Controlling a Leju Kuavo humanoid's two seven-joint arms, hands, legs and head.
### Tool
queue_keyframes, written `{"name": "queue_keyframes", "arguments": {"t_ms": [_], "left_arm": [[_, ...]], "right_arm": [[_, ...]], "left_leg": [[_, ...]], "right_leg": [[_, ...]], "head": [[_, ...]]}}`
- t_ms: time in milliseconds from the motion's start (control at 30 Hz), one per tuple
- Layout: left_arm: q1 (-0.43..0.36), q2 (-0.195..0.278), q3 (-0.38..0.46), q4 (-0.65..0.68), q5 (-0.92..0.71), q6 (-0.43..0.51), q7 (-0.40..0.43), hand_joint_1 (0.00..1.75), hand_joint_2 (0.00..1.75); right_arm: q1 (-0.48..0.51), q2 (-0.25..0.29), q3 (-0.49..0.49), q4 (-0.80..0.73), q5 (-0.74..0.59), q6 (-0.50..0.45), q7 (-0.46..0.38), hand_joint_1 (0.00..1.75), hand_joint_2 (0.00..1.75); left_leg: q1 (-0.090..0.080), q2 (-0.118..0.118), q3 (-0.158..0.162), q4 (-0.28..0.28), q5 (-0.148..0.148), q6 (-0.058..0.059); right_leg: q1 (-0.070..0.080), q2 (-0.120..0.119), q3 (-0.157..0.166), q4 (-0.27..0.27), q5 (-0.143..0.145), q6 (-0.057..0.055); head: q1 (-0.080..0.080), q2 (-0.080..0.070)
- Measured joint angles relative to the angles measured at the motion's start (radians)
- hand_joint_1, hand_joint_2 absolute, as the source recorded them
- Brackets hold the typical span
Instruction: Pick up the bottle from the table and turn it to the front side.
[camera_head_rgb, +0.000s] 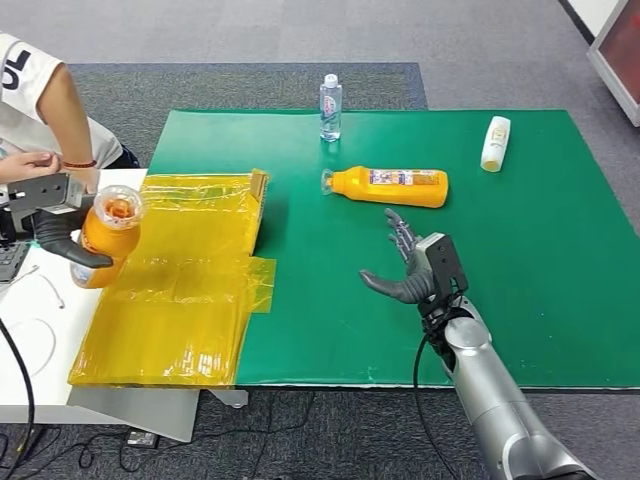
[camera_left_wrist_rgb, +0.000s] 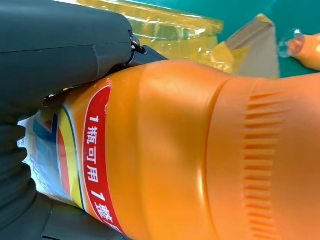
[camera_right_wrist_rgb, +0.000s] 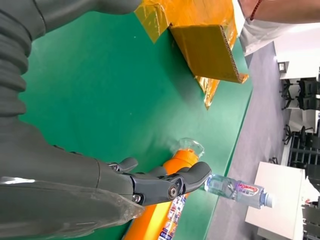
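Observation:
My left hand (camera_head_rgb: 56, 232) grips an orange bottle (camera_head_rgb: 109, 235) at the far left, held above the white table edge with its clear cap toward the camera. Up close, that bottle (camera_left_wrist_rgb: 181, 155) shows a red label with white characters, and my left hand (camera_left_wrist_rgb: 56, 50) wraps its label end. A second orange bottle (camera_head_rgb: 389, 186) lies on its side on the green mat (camera_head_rgb: 528, 300), cap to the left. My right hand (camera_head_rgb: 404, 268) hovers open just in front of it, fingers spread. The lying bottle (camera_right_wrist_rgb: 166, 215) sits past my right hand's fingers (camera_right_wrist_rgb: 170, 182).
A yellow taped cardboard sheet (camera_head_rgb: 189, 280) covers the mat's left part. A clear water bottle (camera_head_rgb: 330, 106) stands at the mat's far edge, a small white bottle (camera_head_rgb: 495, 143) lies at the far right. A person's arm (camera_head_rgb: 64, 120) is close behind my left hand.

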Motion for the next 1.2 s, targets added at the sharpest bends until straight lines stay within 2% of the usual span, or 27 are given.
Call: {"name": "queue_keyframes", "arguments": {"t_ms": [367,600,767,1000,1200], "left_arm": [[0.008,0.047,0.043,-0.021,-0.031,-0.005,0.001,1.75,1.75],[0.008,0.045,0.068,-0.036,-0.040,-0.015,0.029,1.75,1.75],[0.016,0.036,0.081,-0.038,-0.065,0.005,0.027,1.75,1.75],[0.071,-0.007,0.098,-0.014,-0.149,0.072,0.009,1.75,1.75],[0.108,-0.100,0.118,0.064,-0.185,0.137,0.004,1.75,1.75]], "right_arm": [[0.002,0.000,0.000,0.000,0.005,-0.009,0.004,0.00,1.75],[0.002,-0.006,-0.003,0.000,0.000,-0.025,0.007,0.00,1.75],[0.002,-0.039,-0.040,-0.003,-0.019,-0.049,0.007,0.00,1.75],[0.012,-0.097,-0.138,-0.030,-0.037,-0.053,0.003,0.00,1.75],[0.034,-0.118,-0.177,-0.067,-0.018,-0.038,0.014,0.00,1.75]], "left_leg": [[0.000,0.000,0.000,0.000,0.000,0.000],[0.000,0.000,0.000,0.000,0.000,0.000],[0.000,0.000,0.000,0.000,0.000,0.000],[0.000,0.000,-0.001,0.000,0.000,0.000],[0.000,0.000,-0.002,0.000,0.000,0.000]], "right_leg": [[0.000,0.000,0.000,0.000,0.000,0.000],[0.000,0.000,0.000,0.000,0.000,0.000],[0.000,0.000,0.000,0.000,0.000,0.000],[0.000,0.000,-0.001,0.000,0.001,0.001],[0.000,0.000,-0.002,0.000,0.002,0.001]], "head": [[0.000,0.000],[0.000,0.000],[0.000,0.000],[0.000,0.000],[0.000,0.000]]}}
